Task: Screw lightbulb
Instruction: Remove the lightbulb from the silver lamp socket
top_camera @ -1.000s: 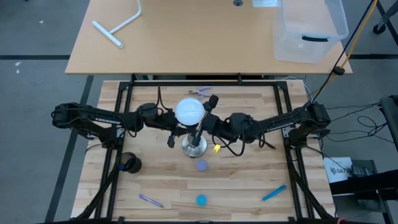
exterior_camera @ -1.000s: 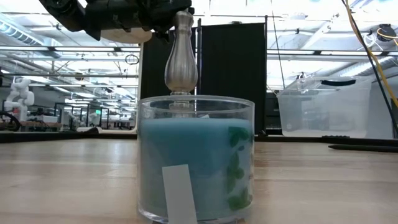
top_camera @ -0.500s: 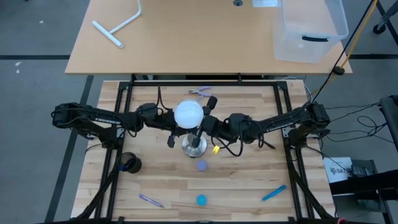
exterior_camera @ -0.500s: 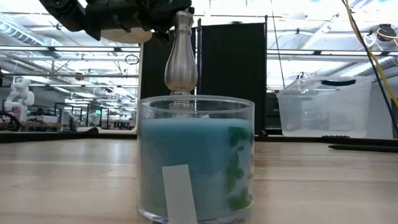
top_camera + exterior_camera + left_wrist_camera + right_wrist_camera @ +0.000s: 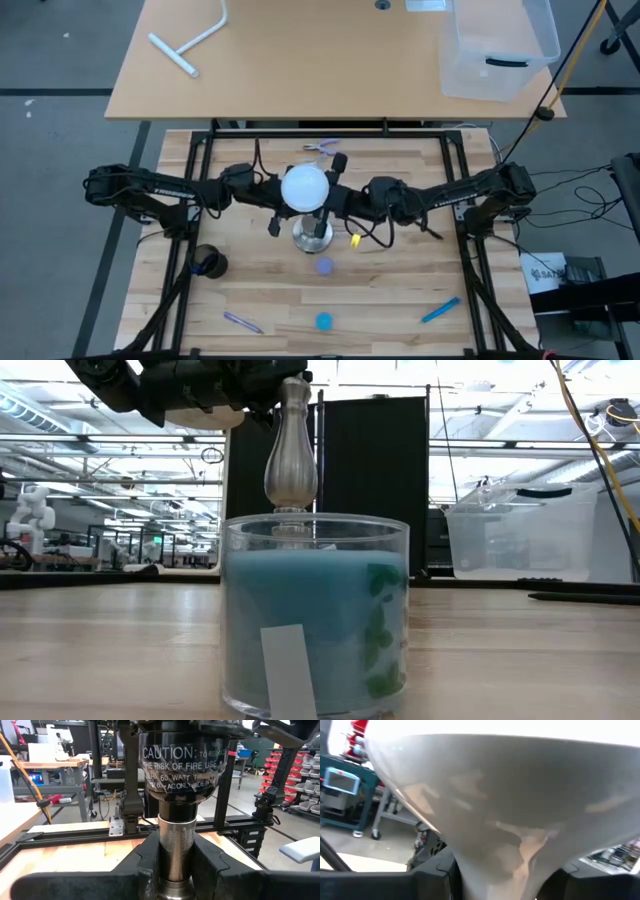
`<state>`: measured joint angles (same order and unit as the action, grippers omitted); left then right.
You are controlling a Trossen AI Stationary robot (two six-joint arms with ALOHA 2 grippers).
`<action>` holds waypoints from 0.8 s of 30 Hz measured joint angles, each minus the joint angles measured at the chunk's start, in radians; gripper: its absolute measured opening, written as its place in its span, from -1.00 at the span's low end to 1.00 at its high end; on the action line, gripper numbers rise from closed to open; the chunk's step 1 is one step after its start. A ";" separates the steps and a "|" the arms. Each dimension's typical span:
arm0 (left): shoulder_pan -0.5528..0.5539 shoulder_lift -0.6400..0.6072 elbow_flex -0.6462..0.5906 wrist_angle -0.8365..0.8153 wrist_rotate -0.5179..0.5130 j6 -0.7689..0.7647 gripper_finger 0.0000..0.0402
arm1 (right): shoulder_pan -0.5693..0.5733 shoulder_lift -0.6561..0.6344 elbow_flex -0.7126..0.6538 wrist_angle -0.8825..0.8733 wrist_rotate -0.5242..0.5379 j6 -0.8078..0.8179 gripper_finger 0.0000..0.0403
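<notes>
Slatted wooden tabletop (image 5: 400, 300). Left jaws (image 5: 175, 865) clamped on the silvery socket stand (image 5: 175, 845). Right jaws (image 5: 495, 870) closed on the neck of the lightbulb (image 5: 305, 187), which sits atop the stand between both jaws. Blue candle jar (image 5: 315, 615) nearest the low camera; clear bin (image 5: 520, 530) in the open lab behind.

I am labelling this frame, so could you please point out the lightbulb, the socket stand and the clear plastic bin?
lightbulb (image 5: 305, 187): high view, top of the white globe.
socket stand (image 5: 175, 845): left wrist view, silvery post under the black socket.
clear plastic bin (image 5: 470, 75): high view, near wall.
</notes>
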<state>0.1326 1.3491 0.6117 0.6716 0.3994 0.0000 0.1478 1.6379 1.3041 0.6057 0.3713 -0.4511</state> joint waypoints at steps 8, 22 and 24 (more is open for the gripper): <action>-0.001 0.000 0.000 -0.003 0.015 0.002 -0.63 | -0.049 -0.004 0.000 -0.013 -0.167 0.108 -0.20; 0.000 0.000 0.000 0.000 0.084 0.013 -0.63 | -0.202 -0.009 0.004 -0.050 -0.650 0.373 -0.20; 0.000 0.000 0.000 0.000 0.084 0.013 -0.63 | -0.226 -0.010 0.005 -0.050 -0.728 0.412 -0.20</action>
<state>0.1322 1.3487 0.6113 0.6712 0.4839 0.0132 -0.0787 1.6283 1.3087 0.5552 -0.3571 -0.0393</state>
